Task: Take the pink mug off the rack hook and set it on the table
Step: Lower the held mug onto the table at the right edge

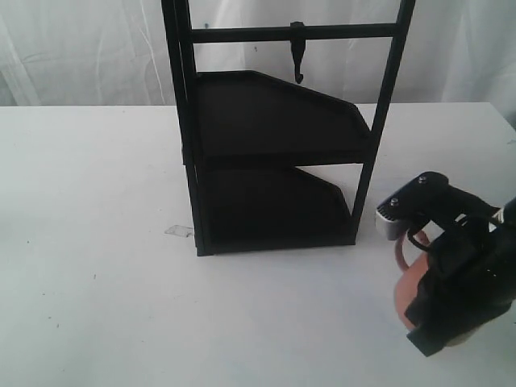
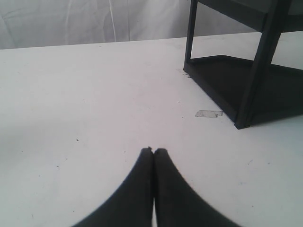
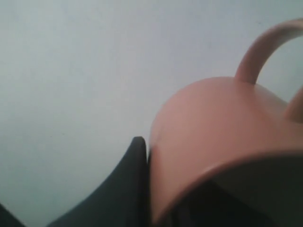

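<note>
Right gripper clamped the pink mug by its wall; contact with the table unclear — early release could drop and topple it. Left gripper pinched together, empty.

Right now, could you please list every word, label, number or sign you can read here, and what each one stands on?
There is no text to read in any view.
mug: plain pink on the side that shows, no print.
rack: plain black, no label or brand.
table: only specks and a clear scrap, no writing.
</note>
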Available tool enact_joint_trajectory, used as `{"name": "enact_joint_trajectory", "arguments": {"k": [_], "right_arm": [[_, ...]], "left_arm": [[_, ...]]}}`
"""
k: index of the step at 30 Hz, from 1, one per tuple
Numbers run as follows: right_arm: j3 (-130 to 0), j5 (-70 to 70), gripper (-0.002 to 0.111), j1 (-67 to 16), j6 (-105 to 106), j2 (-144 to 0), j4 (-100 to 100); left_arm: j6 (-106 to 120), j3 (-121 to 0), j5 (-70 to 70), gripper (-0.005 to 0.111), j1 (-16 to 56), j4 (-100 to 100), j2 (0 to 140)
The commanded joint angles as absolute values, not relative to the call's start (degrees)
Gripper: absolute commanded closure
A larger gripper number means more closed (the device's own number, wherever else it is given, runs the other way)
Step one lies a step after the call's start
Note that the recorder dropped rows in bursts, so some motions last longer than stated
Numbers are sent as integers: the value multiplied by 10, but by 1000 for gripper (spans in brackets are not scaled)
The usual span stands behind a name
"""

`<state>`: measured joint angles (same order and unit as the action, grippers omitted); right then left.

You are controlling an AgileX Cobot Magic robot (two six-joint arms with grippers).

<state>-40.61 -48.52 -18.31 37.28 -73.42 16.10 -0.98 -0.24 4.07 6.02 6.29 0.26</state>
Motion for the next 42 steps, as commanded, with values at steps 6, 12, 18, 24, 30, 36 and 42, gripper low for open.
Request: {"name": "enact_joint_trajectory", "arguments": {"k": [6, 12, 18, 24, 30, 36, 42], "right_arm": [[-404, -432, 108, -183, 331, -796, 115], [-406, -410, 108, -183, 327, -820, 98], [-406, -387, 108, -183, 327, -832, 94], [-406, -333, 108, -183, 306, -866, 50], [-417, -332, 108, -152, 82, -865, -134], [-417, -328, 108, -82, 72, -865, -134], [-415, -317, 108, -29, 72, -865, -124]], "left_arm": [[-13, 0, 43, 107, 58, 64, 0], [-13, 0, 43, 107, 58, 64, 0], [-13, 0, 43, 107, 58, 64, 0], [-13, 0, 43, 107, 58, 64, 0], [-13, 0, 43, 107, 58, 64, 0], [-13, 0, 43, 107, 58, 64, 0], [-13, 0, 43, 107, 58, 64, 0]]}}
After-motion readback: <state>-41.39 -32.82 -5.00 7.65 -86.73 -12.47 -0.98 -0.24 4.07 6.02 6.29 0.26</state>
